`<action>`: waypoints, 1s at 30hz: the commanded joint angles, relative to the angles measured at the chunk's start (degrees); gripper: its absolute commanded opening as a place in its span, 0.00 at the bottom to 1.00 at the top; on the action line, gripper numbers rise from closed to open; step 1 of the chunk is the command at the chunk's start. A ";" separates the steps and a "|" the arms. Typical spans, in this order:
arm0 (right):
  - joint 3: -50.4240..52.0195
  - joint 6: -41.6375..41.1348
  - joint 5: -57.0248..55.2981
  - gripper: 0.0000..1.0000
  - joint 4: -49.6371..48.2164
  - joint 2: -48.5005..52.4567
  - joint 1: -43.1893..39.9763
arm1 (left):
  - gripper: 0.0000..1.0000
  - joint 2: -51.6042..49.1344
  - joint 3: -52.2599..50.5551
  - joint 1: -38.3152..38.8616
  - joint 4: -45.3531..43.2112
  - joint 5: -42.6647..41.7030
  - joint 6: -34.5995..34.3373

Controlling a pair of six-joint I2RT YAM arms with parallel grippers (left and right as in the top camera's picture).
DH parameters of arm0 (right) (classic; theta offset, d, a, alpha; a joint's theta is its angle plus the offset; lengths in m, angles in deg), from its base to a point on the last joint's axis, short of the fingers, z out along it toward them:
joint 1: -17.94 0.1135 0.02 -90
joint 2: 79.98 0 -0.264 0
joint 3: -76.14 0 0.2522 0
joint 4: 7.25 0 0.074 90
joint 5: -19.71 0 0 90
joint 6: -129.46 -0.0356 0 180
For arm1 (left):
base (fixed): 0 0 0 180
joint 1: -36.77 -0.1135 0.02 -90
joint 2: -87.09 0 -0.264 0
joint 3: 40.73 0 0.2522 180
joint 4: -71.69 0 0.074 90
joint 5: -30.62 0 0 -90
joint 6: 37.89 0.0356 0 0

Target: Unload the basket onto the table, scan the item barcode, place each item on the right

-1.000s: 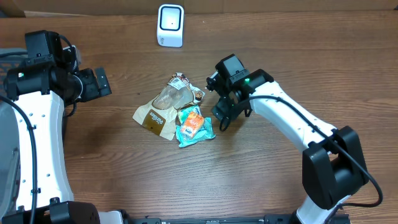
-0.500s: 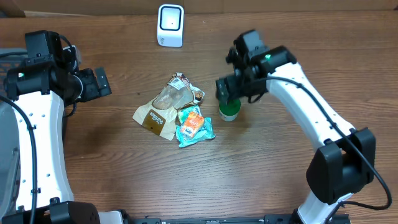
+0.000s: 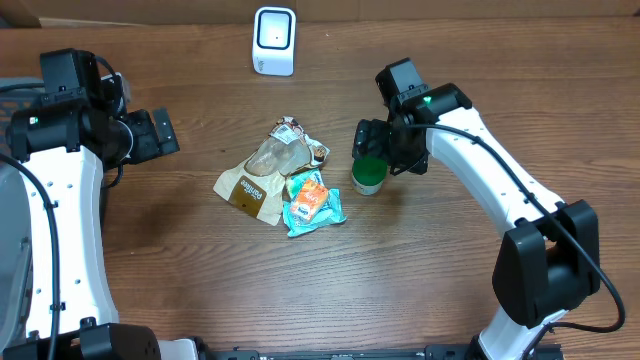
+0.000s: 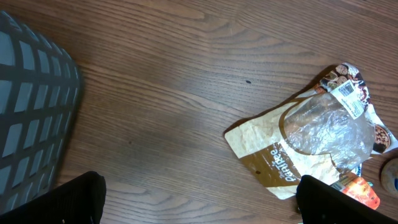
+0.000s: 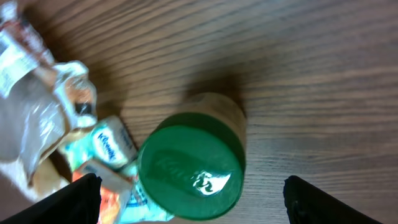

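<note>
Now the right arm's fingers [image 5: 68, 202] stand spread, one on either side of a green-lidded jar [image 5: 189, 171]. A gap shows between each tip and the lid, so nothing is pinched yet. A second ago this arm sat low over that same spot and hid the jar. Since then it has swung round and lifted, and the jar [image 3: 369, 176] now stands upright and plain in the overhead view. The right fingers sit just above it on its far side. My reading is that the jar has been picked as the item to scan and the grasp is being lined up.

Just left of the jar lies a teal Kleenex pack [image 3: 318, 207] touching an orange packet [image 3: 308, 196]. Beyond those is a brown pouch with a clear window [image 3: 262, 172]. The white barcode scanner [image 3: 274, 40] stands well apart from the jar, up and to its left in the overhead view. The jar must be carried there once it is gripped. No barcode shows on the jar from above, so its side will likely need turning toward the scanner.

Far left of the jar, the left arm's fingers [image 4: 68, 202] are spread wide over bare desk [image 3: 200, 270], beside a grey basket [image 4: 31, 112], holding nothing and unmoved.
</note>
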 commanded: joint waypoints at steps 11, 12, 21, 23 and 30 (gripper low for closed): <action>3.17 -11.39 -9.27 0.88 -3.91 -0.04 2.93 | 1.00 0.37 0.26 0.13 -0.07 -0.35 0.83; 3.32 -11.74 -9.22 0.86 -3.87 0.11 2.93 | 1.00 0.37 0.26 0.13 -0.07 -0.35 0.83; 6.36 -11.65 -8.74 0.81 -7.02 0.35 2.97 | 1.00 0.37 0.26 0.13 -0.07 -0.37 0.83; 6.36 -11.45 -8.72 0.81 -7.48 0.35 2.97 | 1.00 0.37 0.26 0.13 -0.07 -0.35 0.83; 6.36 -11.28 -8.55 0.79 -7.41 0.35 2.97 | 1.00 0.37 0.26 0.13 -0.07 -0.35 0.83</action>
